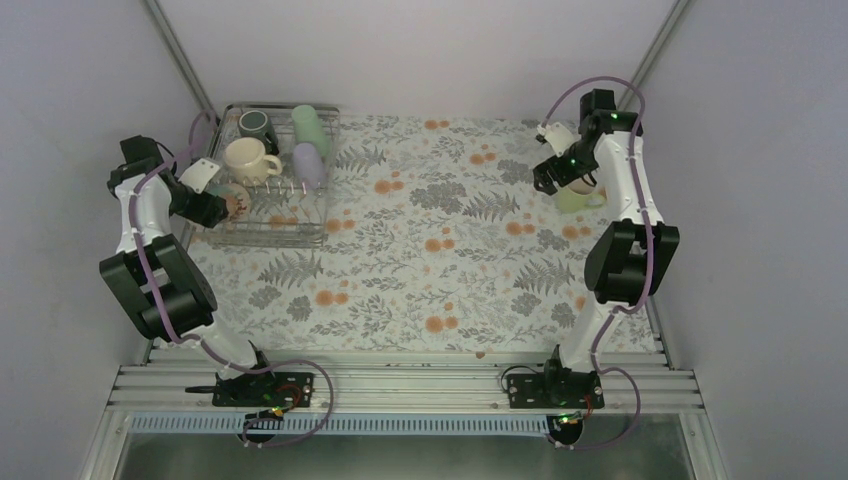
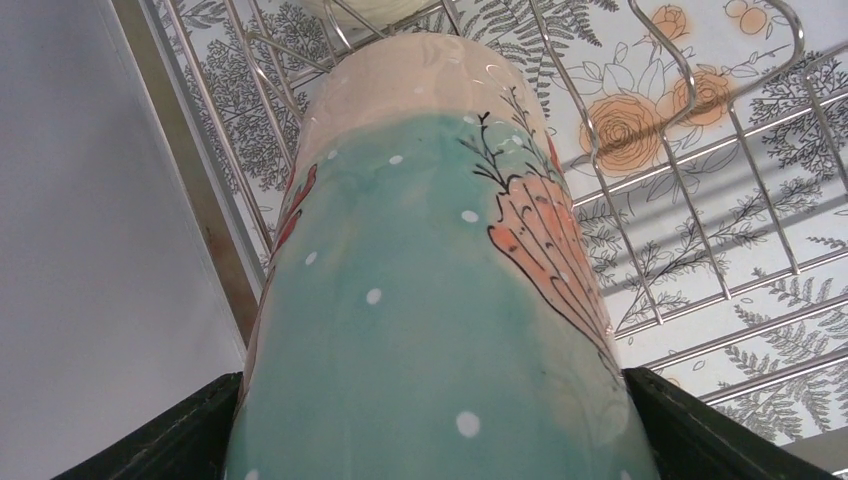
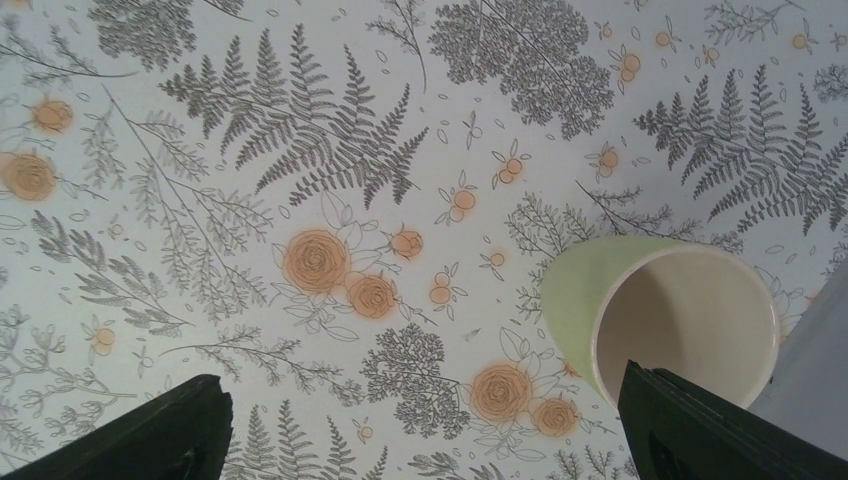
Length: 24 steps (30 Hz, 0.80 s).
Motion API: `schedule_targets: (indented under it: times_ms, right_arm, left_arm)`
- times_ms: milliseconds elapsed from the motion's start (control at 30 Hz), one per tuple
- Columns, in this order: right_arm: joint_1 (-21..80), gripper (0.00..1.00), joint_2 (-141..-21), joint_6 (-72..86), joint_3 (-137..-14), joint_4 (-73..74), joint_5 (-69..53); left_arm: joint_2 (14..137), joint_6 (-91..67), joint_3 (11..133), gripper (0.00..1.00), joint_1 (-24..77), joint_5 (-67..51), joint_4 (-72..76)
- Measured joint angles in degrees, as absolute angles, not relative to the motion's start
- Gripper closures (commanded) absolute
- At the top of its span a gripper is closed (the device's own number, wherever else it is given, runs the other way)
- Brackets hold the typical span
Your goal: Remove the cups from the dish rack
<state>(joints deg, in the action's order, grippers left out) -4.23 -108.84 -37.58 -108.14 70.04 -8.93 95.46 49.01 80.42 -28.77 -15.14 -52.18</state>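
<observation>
Straddling the patterned mug point(image 2: 430, 300), the left claw point(image 1: 225, 207) has one dark finger on each side of it, and the mug's teal and peach body fills the whole space between them. No gap shows at either finger in the wrist view, but it is impossible to tell whether the pads press on the glaze or only flank it. The mug sits inside the rack point(image 1: 300, 235), at the corner nearest this claw. Wire grid and upright prongs run past the claw's right side and on beyond its tips. Straight ahead of the tips, just past the mug's far end, is the cream mug point(image 1: 250, 158). Farther ahead stands the dark mug point(image 1: 258, 125). Off to the claw's right are the lilac tumbler point(image 1: 308, 162) and, beyond it, the mint tumbler point(image 1: 307, 122) — all four inside the rack.

Well apart from the rack, the right claw point(image 3: 420, 420) hangs over the floral cloth point(image 3: 300, 150) with its fingers spread wide and nothing gripped between them. The green cup point(image 3: 570, 300) stands upright on the cloth below this claw, its mouth open toward the claw. It sits over by the right finger, whose tip hides part of the rim — the left finger is well clear of it.
</observation>
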Motion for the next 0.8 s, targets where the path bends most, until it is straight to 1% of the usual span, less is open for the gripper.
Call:
schedule_targets:
  times_ms: [167, 400, 533, 633, 800]
  right_arm:
    - [-3.6, 0.00, -108.4, -37.5, -110.5, 71.6, -10.8]
    - [-0.2, 0.00, -107.6, -36.6, -117.4, 72.5, -15.2]
    - [2.4, 0.00, -107.8, -35.6, -119.9, 73.1, -19.1]
    - [3.5, 0.00, -108.3, -35.3, -122.6, 73.3, -24.3]
    - [4.8, 0.00, -110.7, -35.3, -126.7, 73.3, -36.9]
  left_arm:
    - [96.1, 49.0, 84.9, 0.49, -28.8, -15.8, -56.9]
    - [96.0, 49.1, 99.7, 0.48, -28.6, -19.9, -68.7]
    - [95.5, 48.9, 105.6, 0.48, -27.0, -23.2, -72.2]
    - [94.8, 48.3, 106.6, 0.48, -24.5, -25.4, -73.2]
    - [94.8, 45.8, 106.5, 0.48, -18.3, -28.2, -73.4]
